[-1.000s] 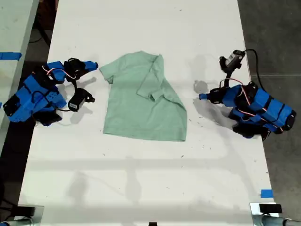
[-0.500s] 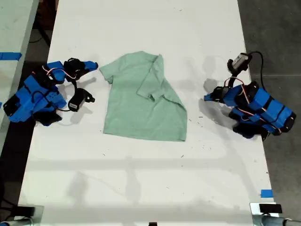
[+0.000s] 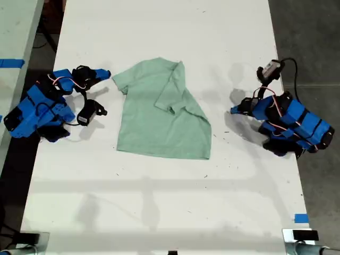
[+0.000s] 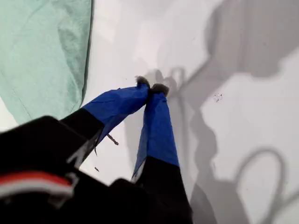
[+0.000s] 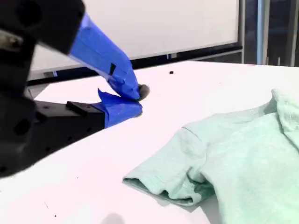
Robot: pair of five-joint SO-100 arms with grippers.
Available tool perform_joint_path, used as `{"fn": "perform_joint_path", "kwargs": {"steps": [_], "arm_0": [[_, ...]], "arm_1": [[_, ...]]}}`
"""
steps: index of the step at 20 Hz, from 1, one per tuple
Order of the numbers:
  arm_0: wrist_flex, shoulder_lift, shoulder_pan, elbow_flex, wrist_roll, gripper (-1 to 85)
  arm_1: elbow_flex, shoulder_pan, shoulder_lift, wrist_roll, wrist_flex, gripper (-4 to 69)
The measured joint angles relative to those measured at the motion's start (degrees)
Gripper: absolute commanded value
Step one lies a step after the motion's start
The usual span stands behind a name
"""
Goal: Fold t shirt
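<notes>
1. Resting at the exterior view's left, my second claw (image 3: 104, 74) sits just beside the shirt's sleeve, its blue tips (image 5: 133, 95) pressed together on nothing.
2. Lying flat mid-tabletop (image 3: 159, 212), the t shirt (image 3: 154, 119) is partly folded: the side toward the exterior view's right is turned over onto the body, leaving a diagonal edge.
3. Hanging over bare tabletop at the exterior view's right, my first claw (image 3: 234, 110) is well apart from the shirt (image 4: 42, 51), its tips (image 4: 152, 87) touching and empty.
</notes>
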State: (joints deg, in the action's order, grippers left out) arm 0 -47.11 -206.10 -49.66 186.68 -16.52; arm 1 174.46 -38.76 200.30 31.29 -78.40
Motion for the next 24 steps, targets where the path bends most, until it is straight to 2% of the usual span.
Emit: {"fn": "perform_joint_path", "kwargs": {"steps": [24], "arm_0": [[0.0,0.0,0.0,0.0,0.0,-0.2]], "arm_1": [[0.0,1.2,0.0,0.0,0.0,1.7]]}}
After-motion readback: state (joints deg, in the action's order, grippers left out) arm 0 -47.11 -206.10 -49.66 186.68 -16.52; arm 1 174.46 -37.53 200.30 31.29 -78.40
